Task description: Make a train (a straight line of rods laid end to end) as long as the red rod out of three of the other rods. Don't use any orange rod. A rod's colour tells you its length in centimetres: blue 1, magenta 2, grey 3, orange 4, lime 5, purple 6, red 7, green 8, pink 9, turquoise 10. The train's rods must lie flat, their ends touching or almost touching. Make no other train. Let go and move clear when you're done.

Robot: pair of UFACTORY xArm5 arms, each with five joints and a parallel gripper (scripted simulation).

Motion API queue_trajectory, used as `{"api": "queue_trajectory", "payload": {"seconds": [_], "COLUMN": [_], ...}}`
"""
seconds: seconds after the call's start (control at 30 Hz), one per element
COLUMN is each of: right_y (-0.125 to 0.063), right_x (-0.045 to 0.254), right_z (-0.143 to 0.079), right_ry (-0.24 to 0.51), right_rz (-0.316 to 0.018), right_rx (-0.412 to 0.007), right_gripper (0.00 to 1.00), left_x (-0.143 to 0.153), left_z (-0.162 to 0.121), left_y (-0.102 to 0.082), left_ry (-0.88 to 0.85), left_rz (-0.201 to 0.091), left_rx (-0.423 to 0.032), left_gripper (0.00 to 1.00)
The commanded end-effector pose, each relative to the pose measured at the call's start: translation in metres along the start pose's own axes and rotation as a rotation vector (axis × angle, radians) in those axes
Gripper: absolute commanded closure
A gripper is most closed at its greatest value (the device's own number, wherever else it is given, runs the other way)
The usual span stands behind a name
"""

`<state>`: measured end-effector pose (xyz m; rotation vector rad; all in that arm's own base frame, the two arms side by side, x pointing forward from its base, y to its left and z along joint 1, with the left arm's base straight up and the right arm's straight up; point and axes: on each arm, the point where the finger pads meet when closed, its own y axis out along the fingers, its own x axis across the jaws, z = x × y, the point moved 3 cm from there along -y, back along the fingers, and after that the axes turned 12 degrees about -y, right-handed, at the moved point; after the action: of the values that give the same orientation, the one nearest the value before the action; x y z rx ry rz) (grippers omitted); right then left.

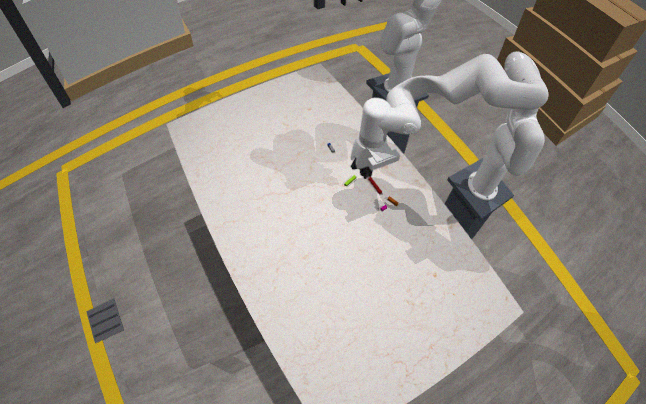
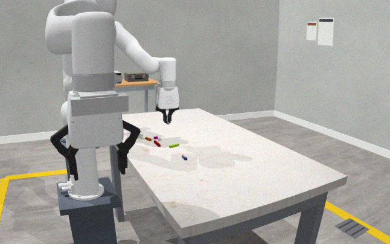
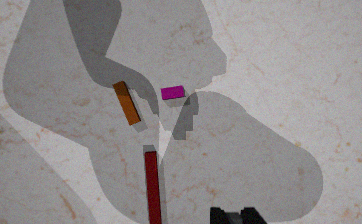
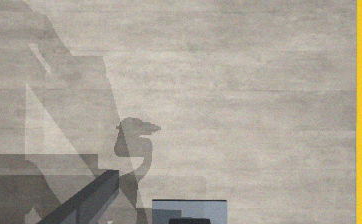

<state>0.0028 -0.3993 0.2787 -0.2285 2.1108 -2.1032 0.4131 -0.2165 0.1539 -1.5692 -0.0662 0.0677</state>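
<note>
L gripper: raised over tbl; left gripper (image 1: 365, 173) (image 2: 167, 122) (image 3: 234, 215) has its fingers nearly together, apparently pinching a held grey rod (image 2: 168, 122) (image 3: 234, 218); only a sliver shows, so grip depth can't be told.
R gripper: right gripper (image 2: 98, 175) spread wide, nothing betw. fingers, off to the side of the table (image 1: 290, 251) (image 2: 250, 163) (image 3: 307, 60).
Blue + grey: blue rod (image 1: 329, 144) (image 2: 185, 158) and laid grey rod (image 1: 332, 149) (image 2: 183, 156) seem set end to end, flat, well apart from the rest; any hairline gap too small to tell.
Red: ref. only; red rod (image 1: 375, 185) (image 2: 157, 143) (image 3: 152, 187) lies flat, to be left alone.
Orange: orange rod (image 1: 392, 200) (image 2: 148, 139) (image 3: 127, 103) near red, barred.
Spare: lime rod (image 1: 350, 180) (image 2: 173, 145) and magenta rod (image 1: 383, 207) (image 2: 156, 138) (image 3: 173, 92) lie flat, apart; prob. not needed, as 1+3+3 = 7.
Progress: approx. two of three rods placed; carry of third judged in hand.
Handling: rods prob. light, stiff, not fragile; smooth sides may slip or twist if pinched off-ctr. Best taken mid-length across long sides, ends left free.
Next: held rod to be brought over, aligned, lowered flat at grey's free end, then released straight up.
Risk: short blue easily nudged; a hard butt could skew the line.
</note>
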Motion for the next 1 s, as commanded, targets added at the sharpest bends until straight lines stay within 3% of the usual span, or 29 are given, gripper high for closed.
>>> {"api": "queue_trajectory", "payload": {"seconds": [0.0,0.1,0.13,0.6,0.97], "right_y": [-0.001,-0.001,-0.001,-0.001,-0.001], "right_x": [0.000,0.000,0.000,0.000,0.000], "right_z": [0.001,0.001,0.001,0.001,0.001], "right_ry": [0.000,0.000,0.000,0.000,0.000], "right_rz": [-0.001,-0.001,-0.001,-0.001,-0.001], "right_rx": [0.004,0.004,0.004,0.004,0.004], "right_gripper": [0.00,0.00,0.00,0.00,0.00], "left_x": [0.002,0.002,0.000,-0.021,-0.024], "left_z": [-0.043,-0.046,-0.067,-0.161,-0.169], "left_y": [-0.004,-0.004,-0.005,-0.003,-0.003], "left_ry": [-0.001,-0.002,-0.003,-0.008,-0.009], "left_rz": [-0.004,-0.004,-0.004,-0.004,-0.004], "left_rx": [-0.003,-0.003,-0.003,-0.004,-0.004], "left_gripper": [0.94,0.94,0.94,0.94,0.94]}}
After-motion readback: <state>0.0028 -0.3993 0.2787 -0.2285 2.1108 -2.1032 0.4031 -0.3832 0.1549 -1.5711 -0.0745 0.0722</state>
